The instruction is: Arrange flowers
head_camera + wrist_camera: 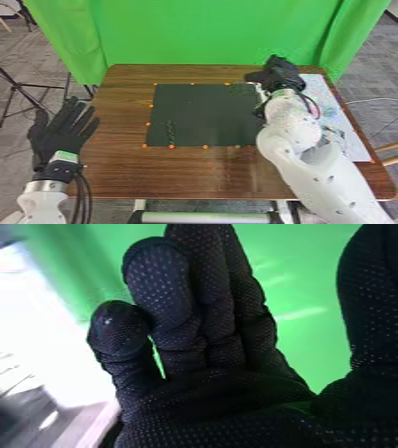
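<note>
The right hand (282, 76) in the head view is above the far right part of the brown wooden worktop (182, 175), just beyond the far right corner of the flat, dark mat (200, 114). From there it could, I judge, work at that corner while its arm leaves most of the mat free. Small orange dots (205, 146) line the mat's edges, presumably to mark the working area. A thin, dark green, twisted strip (171, 133), likely a flower stem, lies on the mat's near left part, pointing near to far. Beside the right hand is a narrow pale thing (260, 90); whether it belongs to a vase, I cannot tell. The black-gloved left hand (55, 142) is open, fingers spread, off the worktop's left edge, probably waiting out of the way.

In the right wrist view, the right hand is mostly closed, fingers curled in, gripping nothing visible.
</note>
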{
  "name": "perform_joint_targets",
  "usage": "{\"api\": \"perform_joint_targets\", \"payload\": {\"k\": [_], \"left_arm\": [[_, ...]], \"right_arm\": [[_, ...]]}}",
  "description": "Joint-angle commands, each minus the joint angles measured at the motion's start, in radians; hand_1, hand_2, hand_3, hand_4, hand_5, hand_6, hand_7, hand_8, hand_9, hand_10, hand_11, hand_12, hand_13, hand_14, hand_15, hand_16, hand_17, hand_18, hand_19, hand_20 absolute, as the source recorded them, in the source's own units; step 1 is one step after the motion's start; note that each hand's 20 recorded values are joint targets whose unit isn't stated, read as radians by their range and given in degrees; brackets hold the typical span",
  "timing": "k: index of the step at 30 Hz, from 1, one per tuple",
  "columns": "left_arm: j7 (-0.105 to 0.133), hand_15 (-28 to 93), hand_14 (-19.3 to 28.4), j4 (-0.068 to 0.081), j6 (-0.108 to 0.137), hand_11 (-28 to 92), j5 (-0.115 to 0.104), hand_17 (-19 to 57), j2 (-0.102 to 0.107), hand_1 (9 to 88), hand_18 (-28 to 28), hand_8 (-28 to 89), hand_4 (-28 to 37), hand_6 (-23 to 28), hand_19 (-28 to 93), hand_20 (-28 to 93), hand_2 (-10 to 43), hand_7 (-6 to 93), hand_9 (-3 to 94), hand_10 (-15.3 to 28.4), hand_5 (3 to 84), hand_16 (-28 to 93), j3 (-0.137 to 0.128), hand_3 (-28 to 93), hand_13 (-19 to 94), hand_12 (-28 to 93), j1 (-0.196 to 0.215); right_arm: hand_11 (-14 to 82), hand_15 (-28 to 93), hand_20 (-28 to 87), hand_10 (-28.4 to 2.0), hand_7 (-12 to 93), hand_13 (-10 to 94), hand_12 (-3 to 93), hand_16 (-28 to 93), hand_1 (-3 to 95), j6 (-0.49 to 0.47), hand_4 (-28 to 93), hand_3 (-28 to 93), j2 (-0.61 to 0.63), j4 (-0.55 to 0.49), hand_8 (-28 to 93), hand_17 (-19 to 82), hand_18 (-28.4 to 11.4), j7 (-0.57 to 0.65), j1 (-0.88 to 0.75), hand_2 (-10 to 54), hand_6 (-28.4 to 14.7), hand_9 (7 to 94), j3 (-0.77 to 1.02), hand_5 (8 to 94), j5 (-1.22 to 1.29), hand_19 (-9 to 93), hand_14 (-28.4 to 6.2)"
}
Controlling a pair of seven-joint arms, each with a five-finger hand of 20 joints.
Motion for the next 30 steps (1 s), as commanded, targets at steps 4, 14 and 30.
{"api": "perform_joint_targets", "payload": {"k": [4,14,30], "left_arm": [[0.040,30,13.0,-0.011,-0.017,16,-0.021,-4.7,-0.001,22.4,13.7,-10,-28.3,6.5,33,9,10.4,14.3,29.6,12.5,35.1,-7,-0.007,69,19,10,0.032],[0.042,32,13.8,-0.012,-0.015,17,-0.023,-4.9,-0.005,22.3,13.9,-10,-28.3,6.6,33,9,10.5,14.3,30.1,12.8,35.2,-7,0.000,69,20,10,0.032],[0.040,33,14.1,-0.014,-0.015,18,-0.021,-5.0,-0.006,22.4,14.2,-10,-28.3,6.8,33,9,10.6,14.2,30.7,13.0,35.3,-7,-0.004,69,21,11,0.025]], "right_arm": [[33.7,58,43,-17.9,20,74,28.2,31,26.7,-0.047,-20,70,0.229,-0.022,-6,47,-25.1,0.079,-0.223,-9.5,-9.4,75.6,0.221,66.7,0.027,93,-12.8],[33.3,60,45,-17.6,11,74,27.7,33,31.4,-0.130,-28,66,0.281,-0.060,-7,47,-25.3,0.114,-0.402,-9.5,-10.8,75.3,0.365,63.6,0.058,93,-12.3],[37.0,66,46,-15.3,12,74,29.1,36,43.6,-0.134,-28,54,0.278,-0.052,-9,47,-24.9,0.099,-0.561,-9.5,-6.1,77.2,0.463,64.6,0.092,93,-11.6]]}}
